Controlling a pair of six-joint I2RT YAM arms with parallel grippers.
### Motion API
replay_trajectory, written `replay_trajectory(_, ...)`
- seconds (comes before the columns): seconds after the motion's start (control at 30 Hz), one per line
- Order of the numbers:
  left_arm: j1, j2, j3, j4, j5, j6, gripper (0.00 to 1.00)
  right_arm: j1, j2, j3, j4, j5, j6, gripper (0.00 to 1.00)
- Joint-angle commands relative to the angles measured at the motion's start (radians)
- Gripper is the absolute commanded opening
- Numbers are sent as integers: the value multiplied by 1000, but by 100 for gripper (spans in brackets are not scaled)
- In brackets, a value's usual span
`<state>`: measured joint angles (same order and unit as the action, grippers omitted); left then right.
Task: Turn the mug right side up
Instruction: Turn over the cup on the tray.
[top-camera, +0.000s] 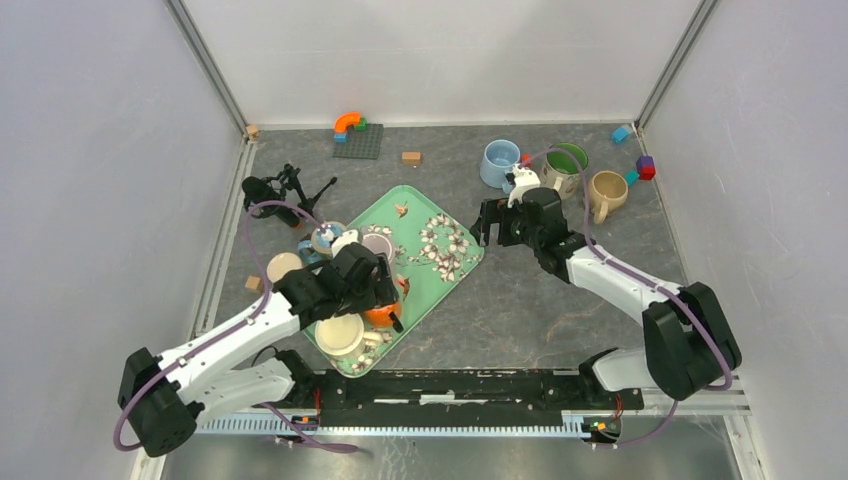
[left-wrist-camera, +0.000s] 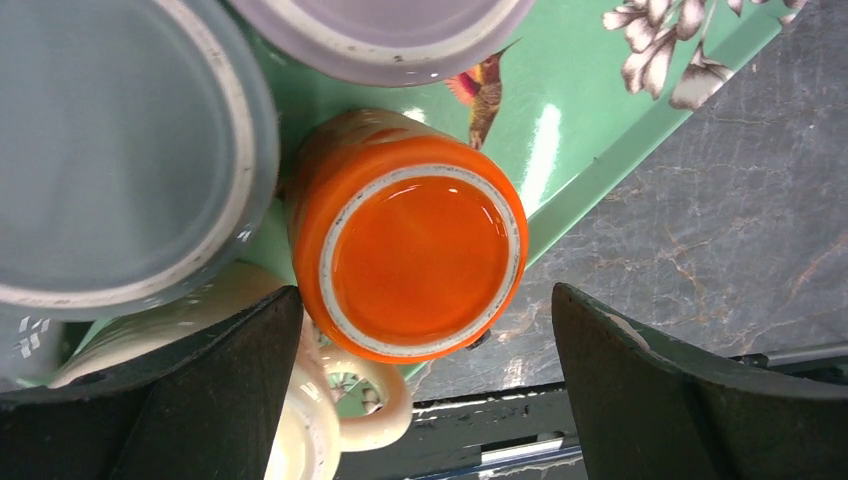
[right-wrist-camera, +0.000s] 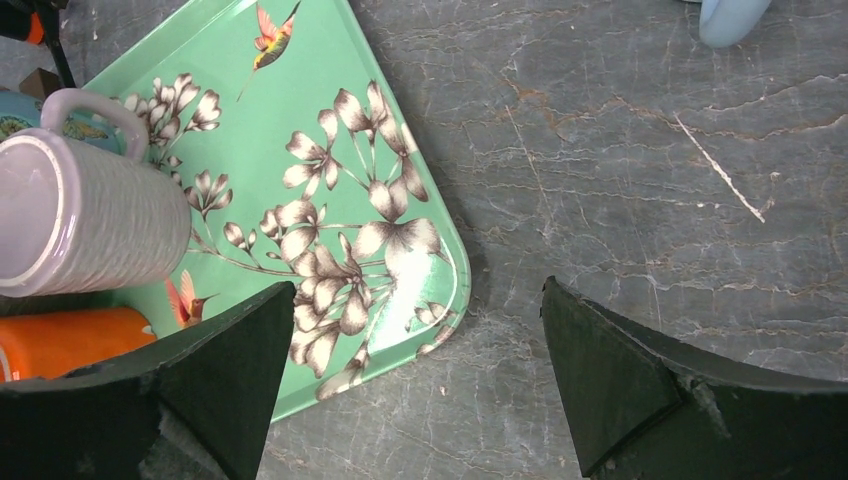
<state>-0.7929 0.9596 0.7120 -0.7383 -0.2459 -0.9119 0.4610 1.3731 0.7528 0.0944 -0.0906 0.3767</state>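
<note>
Locate the left gripper (top-camera: 388, 292) over the near end of the green tray (top-camera: 425, 200). Note its fingers (left-wrist-camera: 230, 370) spread apart, one on each side of the orange mug (left-wrist-camera: 420, 265), not closed on it. Find that mug standing upside down on the tray, base facing up, close to the tray's near right rim. Note a grey mug (left-wrist-camera: 110, 150) just beside it on the left, a cream mug (left-wrist-camera: 335, 425) at its near side and a lilac mug (right-wrist-camera: 90, 220) farther up the tray. Locate the right gripper (right-wrist-camera: 415, 300) above the table (right-wrist-camera: 620, 180), just beside the tray's right corner, fingers wide apart and holding nothing. Find a blue mug (top-camera: 498, 162), a green mug (top-camera: 567, 163) and a tan mug (top-camera: 606, 192) at the far right.
</note>
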Motion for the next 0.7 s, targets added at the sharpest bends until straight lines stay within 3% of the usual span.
replay_trajectory(0.0,3,47,1,126,40,-47,100,13,-36,2,6,-13,-26,98)
replay_trajectory(0.67,3,390,179,398,85,-15,100,40,-116,-31,-77,10,-74,98)
